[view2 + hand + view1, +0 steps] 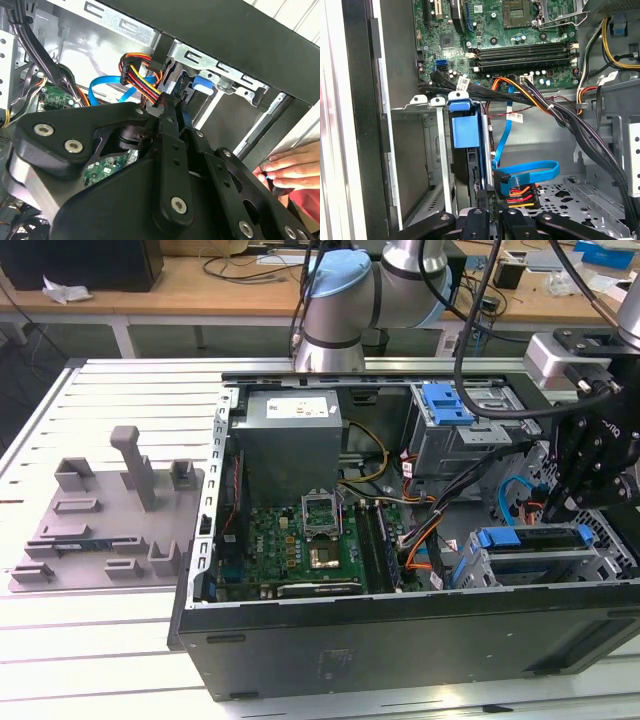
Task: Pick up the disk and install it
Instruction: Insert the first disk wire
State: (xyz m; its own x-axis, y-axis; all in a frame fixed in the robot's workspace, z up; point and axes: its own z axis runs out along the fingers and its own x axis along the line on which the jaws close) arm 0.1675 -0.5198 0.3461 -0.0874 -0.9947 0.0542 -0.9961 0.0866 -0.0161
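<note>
You have the open black computer case lying on a slatted white table. Inside it, the green motherboard lies between the case's near wall and the grey power supply, and a blue plastic bracket sits atop the grey drive cage at the case's far side. Outside the case, beside its wall on the exterior view's left, rests a grey moulded fixture tray, while within the case a blue SATA cable loops above the perforated floor, apart from the memory sticks.

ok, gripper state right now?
Gripper: closed on the disk, which sits partly inside the drive cage.
</note>
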